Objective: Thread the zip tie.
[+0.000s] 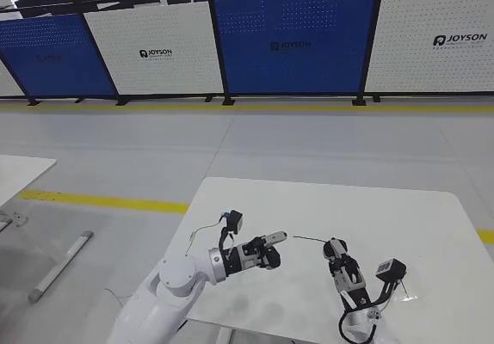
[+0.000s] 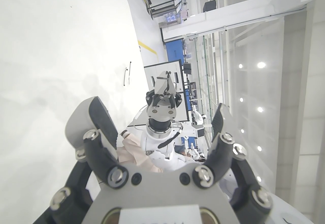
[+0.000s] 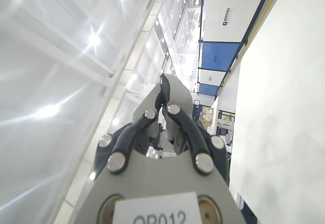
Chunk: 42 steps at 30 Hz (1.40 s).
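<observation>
Left claw (image 2: pixel 159 113): jaws wide apart with nothing held. It faces the right claw across a short gap above the surface (image 1: pixel 385 211).
Right claw (image 3: pixel 163 86): pads pressed together. In the top view a thin dark zip tie (image 1: pixel 304 238) runs from its tip toward the left claw, so I judge it is pinching one end of the tie.
Zip tie: held off the surface between the two claws, with its free end just beside the left claw's tip — I cannot tell whether it sits between those jaws.
Spare ties (image 2: pixel 124 77): two lie on the surface, out past the right claw.
Risk, droop: the strip is thin and springy and held by one end only. Its free end may sag or swing, and the left claw could close on air.
Risk, slip: so narrow a pinch may let the tie twist, turning tail and head out of line.
Risk, bend: pushing the claws together before the ends line up would likely buckle the strip — not thread it.
</observation>
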Motion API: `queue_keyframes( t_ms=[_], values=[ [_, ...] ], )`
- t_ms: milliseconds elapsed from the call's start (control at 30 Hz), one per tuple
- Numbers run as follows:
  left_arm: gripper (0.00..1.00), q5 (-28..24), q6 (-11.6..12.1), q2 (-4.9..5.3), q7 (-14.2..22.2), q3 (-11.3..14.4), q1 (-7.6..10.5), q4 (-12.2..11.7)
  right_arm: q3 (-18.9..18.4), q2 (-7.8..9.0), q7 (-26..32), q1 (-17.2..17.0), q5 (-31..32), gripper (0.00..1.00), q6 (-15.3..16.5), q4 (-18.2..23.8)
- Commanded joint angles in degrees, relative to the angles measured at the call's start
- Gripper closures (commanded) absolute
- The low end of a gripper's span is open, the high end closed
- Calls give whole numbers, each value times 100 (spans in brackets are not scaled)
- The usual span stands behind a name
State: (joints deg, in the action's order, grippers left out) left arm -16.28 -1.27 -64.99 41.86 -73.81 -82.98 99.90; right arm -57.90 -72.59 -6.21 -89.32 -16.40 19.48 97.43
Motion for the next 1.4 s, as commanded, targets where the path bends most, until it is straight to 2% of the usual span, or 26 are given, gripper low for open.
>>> queue_keyframes(
  t_ms=[0, 67, 133, 467, 600, 700, 1367],
  values=[
    [0, 171, -89, -10, -165, 121, 109, -36, 0, 0, 0, 0, 0, 100, 0, 0],
    [0, 500, -202, -31, -563, 264, 260, -89, 0, 0, 0, 0, 0, 100, 0, 0],
    [0, 494, -282, -66, -892, 390, 353, -121, 0, 0, 0, 0, 0, 100, 0, 0],
    [0, 489, -278, -67, -911, 393, 350, -124, 20, -23, -77, 24, 90, 100, -40, -43],
    [0, 482, -216, -77, -1024, 488, 329, -133, 206, -111, -226, 163, 108, 100, 0, -197],
    [0, 330, -253, -94, -1143, 526, 399, -236, 440, -207, -615, 344, 406, 100, 0, -388],
    [0, 318, -257, -97, -1158, 534, 406, -240, 440, -207, -615, 344, 406, 100, 0, -388]
  ],
)
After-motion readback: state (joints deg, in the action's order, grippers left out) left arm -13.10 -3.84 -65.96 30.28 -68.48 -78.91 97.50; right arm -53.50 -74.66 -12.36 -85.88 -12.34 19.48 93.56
